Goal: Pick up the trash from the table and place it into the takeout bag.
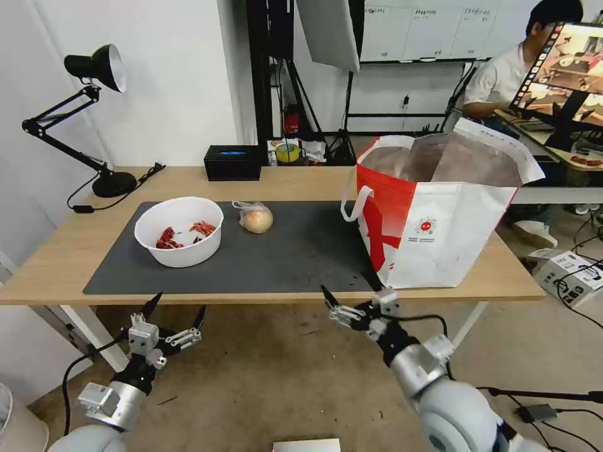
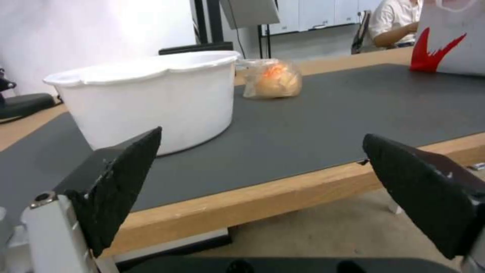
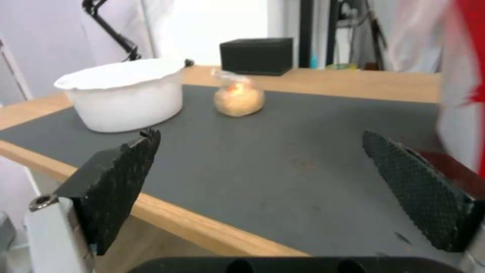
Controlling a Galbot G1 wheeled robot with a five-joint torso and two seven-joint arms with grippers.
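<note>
On the dark mat (image 1: 295, 251) of the table (image 1: 56, 263) a white bowl (image 1: 179, 231) with red shell scraps stands at the left. A clear bag holding a tan bun (image 1: 255, 218) lies just right of it. The takeout bag (image 1: 440, 213) stands upright and open at the right end. My left gripper (image 1: 177, 307) hangs open and empty below the front edge, in front of the bowl (image 2: 151, 98); the bun (image 2: 273, 79) lies farther back. My right gripper (image 1: 348, 292) is open and empty at the front edge, near the bag's left corner (image 3: 462, 76), facing the bowl (image 3: 124, 94) and the bun (image 3: 237, 98).
A black desk lamp (image 1: 94, 69) stands at the table's back left with its cord trailing on the wood. A black rectangular box (image 1: 232, 162) sits at the back edge behind the bun. The table's white legs and bare floor lie under my arms.
</note>
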